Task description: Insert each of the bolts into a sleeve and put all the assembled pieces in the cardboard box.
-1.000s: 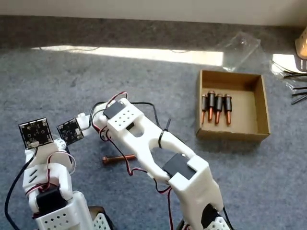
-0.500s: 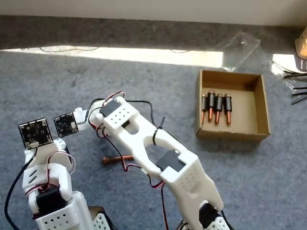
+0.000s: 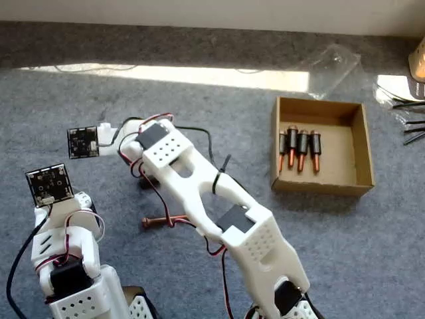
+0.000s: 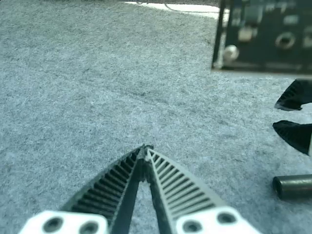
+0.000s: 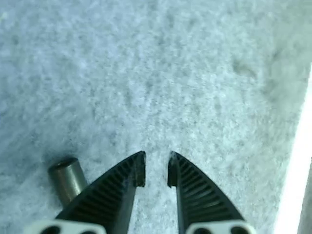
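Looking down from the high view, the cardboard box [image 3: 320,104] sits on the grey carpet [image 3: 80,100] with four assembled pieces [image 3: 299,150] lying side by side inside it. One bare bolt [image 3: 158,221] lies on the carpet well apart from the box, partly under the right arm [image 3: 199,193], which stretches across the middle of the carpet. The left arm [image 3: 66,252] stands near the lower corner.

Over in the left wrist view, the left gripper [image 4: 145,150] has its ridged fingers pressed together at the tips, with nothing between them. A dark sleeve [image 4: 292,186] lies on the carpet, apart from those fingers.

From the right wrist view, the right gripper [image 5: 156,170] is parted by a narrow gap and grips nothing. The sleeve [image 5: 67,178] lies just beside one finger, outside the gap.
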Tool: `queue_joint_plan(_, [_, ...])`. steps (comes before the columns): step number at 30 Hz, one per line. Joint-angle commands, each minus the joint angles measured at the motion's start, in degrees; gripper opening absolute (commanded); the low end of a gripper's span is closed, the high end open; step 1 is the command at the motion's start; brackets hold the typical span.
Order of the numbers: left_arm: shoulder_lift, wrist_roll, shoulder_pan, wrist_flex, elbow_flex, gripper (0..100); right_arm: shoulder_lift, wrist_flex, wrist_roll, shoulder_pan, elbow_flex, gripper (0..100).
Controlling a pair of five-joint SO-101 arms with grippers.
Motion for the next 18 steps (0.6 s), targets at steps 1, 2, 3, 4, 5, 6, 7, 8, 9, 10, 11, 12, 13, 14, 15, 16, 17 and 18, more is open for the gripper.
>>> queue_joint_plan(1, [-0.5, -0.3, -0.1, 0.1, -1.5, 1, -0.7, 7.3, -0.8, 0.2, -7.7, 7.4])
queue_joint_plan(2, [-0.5, -0.3, -0.1, 0.1, -1.5, 1, -0.6, 8.7, -0.8, 0.0, -9.0, 7.4])
queue_joint_plan(3, [-0.5, -0.3, -0.1, 0.1, -1.5, 1, -0.6, 9.5, -0.8, -0.2, -9.9, 7.4])
queue_joint_plan(4, [-0.5, -0.3, -0.1, 0.1, -1.5, 1, -0.6, 9.8, -0.8, -0.2, -10.7, 7.4])
queue_joint_plan(5, [-0.5, -0.3, -0.1, 0.1, -1.6, 1, -0.6, 9.8, -0.8, -0.3, -11.2, 7.4])
queue_joint_plan(6, [-0.5, -0.2, -0.4, 0.2, -1.9, 1, -0.4, 9.6, -0.8, -0.3, -11.5, 7.4])
queue_joint_plan(7, [-0.5, -0.1, -0.5, 0.4, -2.2, 1, -0.3, 9.6, -0.8, -0.4, -11.3, 7.4])
queue_joint_plan(8, [-0.5, -0.1, -0.5, 0.4, -2.2, 1, -0.3, 9.6, -0.8, -0.4, -11.4, 7.4])
queue_joint_plan(9, [-0.5, -0.1, -0.5, 0.4, -2.5, 1, -0.3, 9.6, -0.8, -0.5, -11.4, 7.4])
queue_joint_plan(10, [-0.5, -0.1, -0.6, 0.4, -2.9, 1, -0.3, 9.6, -0.8, -0.5, -11.4, 7.4])
queue_joint_plan(11, [-0.5, -0.1, -0.6, 0.5, -3.6, 1, -0.4, 9.6, -0.8, -0.5, -11.4, 7.4])
queue_joint_plan(12, [-0.5, -0.1, -0.6, 0.5, -4.0, 1, -0.4, 9.7, -0.8, -0.5, -11.4, 7.4])
queue_joint_plan(13, [-0.5, -0.1, -1.2, 1.1, -4.4, 1, -0.3, 9.7, -0.8, -0.5, -11.4, 7.4])
queue_joint_plan(14, [-0.5, -0.1, -2.1, 1.8, -5.1, 1, -0.3, 9.7, -0.8, -0.5, -11.4, 7.4])
queue_joint_plan(15, [-0.5, -0.1, -3.3, 2.4, -5.7, 1, -0.2, 9.7, -0.8, -0.5, -11.3, 7.4])
queue_joint_plan(16, [-0.5, 0.0, -4.5, 2.7, -5.9, 1, -0.2, 9.7, -0.8, -0.5, -11.3, 7.4])
queue_joint_plan(17, [-0.5, 0.0, -5.6, 2.8, -5.9, 1, -0.2, 9.7, -0.8, -0.5, -11.3, 7.4])
queue_joint_plan(18, [-0.5, 0.0, -6.3, 2.8, -5.9, 1, -0.2, 9.6, -0.8, -0.5, -11.3, 7.4])
